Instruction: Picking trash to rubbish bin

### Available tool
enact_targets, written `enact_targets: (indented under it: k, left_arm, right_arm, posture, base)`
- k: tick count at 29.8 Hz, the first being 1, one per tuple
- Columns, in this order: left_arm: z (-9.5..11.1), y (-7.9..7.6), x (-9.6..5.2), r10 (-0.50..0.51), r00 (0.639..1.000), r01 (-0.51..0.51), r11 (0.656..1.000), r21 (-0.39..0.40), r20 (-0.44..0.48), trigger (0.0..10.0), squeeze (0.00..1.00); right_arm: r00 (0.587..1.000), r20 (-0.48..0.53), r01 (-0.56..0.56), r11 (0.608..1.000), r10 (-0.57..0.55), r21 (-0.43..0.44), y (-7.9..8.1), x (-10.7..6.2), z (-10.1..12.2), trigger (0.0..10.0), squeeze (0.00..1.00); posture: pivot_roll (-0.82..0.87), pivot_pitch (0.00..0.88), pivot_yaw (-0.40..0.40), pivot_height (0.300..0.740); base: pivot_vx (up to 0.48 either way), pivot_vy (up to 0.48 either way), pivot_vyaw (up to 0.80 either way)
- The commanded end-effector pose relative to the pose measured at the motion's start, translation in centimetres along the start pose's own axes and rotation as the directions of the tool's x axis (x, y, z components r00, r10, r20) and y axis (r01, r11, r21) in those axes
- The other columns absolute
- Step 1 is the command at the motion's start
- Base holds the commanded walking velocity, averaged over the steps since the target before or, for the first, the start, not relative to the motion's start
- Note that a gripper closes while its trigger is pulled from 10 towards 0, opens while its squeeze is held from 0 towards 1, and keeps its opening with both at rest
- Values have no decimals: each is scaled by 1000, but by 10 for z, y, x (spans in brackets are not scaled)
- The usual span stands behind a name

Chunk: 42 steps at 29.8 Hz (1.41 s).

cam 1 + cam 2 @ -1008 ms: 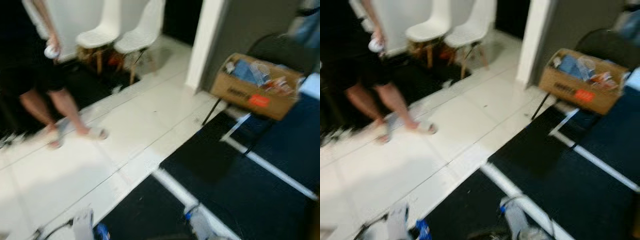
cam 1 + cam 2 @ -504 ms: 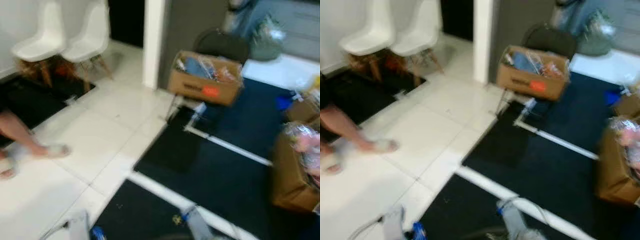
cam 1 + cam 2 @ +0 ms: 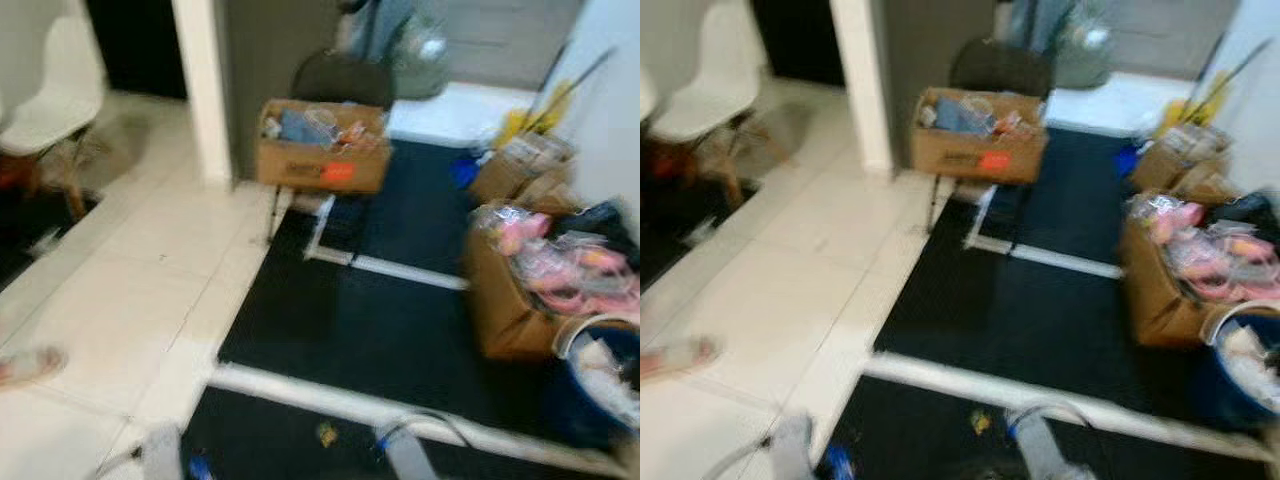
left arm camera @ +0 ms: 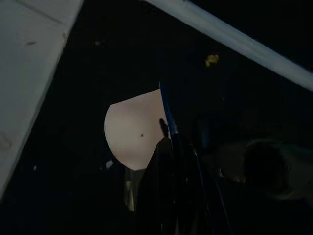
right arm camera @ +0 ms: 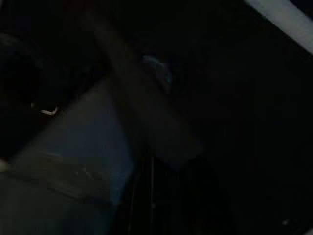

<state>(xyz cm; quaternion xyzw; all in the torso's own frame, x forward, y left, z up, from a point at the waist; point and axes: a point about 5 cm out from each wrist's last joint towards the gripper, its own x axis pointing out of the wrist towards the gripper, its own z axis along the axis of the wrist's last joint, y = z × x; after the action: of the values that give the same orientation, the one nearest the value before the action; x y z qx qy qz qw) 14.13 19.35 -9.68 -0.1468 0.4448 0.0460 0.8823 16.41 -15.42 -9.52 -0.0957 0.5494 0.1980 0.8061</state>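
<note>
A dark carpet with white stripes (image 3: 380, 330) covers the centre and lower right of the blurred head view, pale floor tiles (image 3: 120, 290) the left. A brown cardboard box of pink clutter (image 3: 530, 285) sits at right, the blue round rubbish bin (image 3: 600, 385) at lower right. The left gripper (image 4: 171, 142) pinches a pale flat paper scrap with a blue edge (image 4: 134, 129) at frame centre. The right gripper's (image 5: 146, 196) state cannot be told.
</note>
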Motion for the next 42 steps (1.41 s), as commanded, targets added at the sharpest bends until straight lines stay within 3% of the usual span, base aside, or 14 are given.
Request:
enact_targets:
  k: [1, 9, 19, 30, 35, 42]
  left_arm:
    - [2, -2, 1, -1, 1000, 1, 1000, 3, 3, 10000, 0]
    - [2, 0, 1, 2, 1000, -2, 1000, 9, -2, 10000, 0]
    - [1, 0, 1, 6, 1000, -6, 1000, 8, -6, 10000, 0]
    - [0, 0, 0, 9, 1000, -9, 1000, 3, -9, 10000, 0]
    - [0, 2, 0, 27, 1000, -27, 1000, -8, -6, 10000, 0]
    - [1, 14, -3, 101, 995, -98, 990, -100, 24, 10000, 0]
  right_arm:
    - [1000, -22, -18, 1000, 18, 16, 4, 1, -6, 10000, 0]
    - [1000, -15, -6, 999, 7, 33, 4, 1, -6, 10000, 0]
    - [1000, 16, -11, 998, 10, 66, 8, 2, -1, 10000, 0]
    - [1000, 5, -24, 999, 24, 44, 10, 2, -2, 10000, 0]
    - [1000, 30, -2, 996, 0, 93, 8, 2, 0, 10000, 0]
    - [999, 32, -6, 996, 3, 88, 8, 2, 1, 10000, 0]
  posture:
    - [80, 21, 18, 740]
    - [80, 22, 23, 740]
    - [81, 23, 22, 740]
    - [84, 26, 19, 740]
    - [81, 28, 22, 740]
    - [79, 29, 22, 740]
  base:
    - [0, 0, -800]
    - [0, 0, -792]
    - [0, 0, 0]
    - [0, 0, 0]
    - [0, 0, 0]
    - [122, 0, 0]
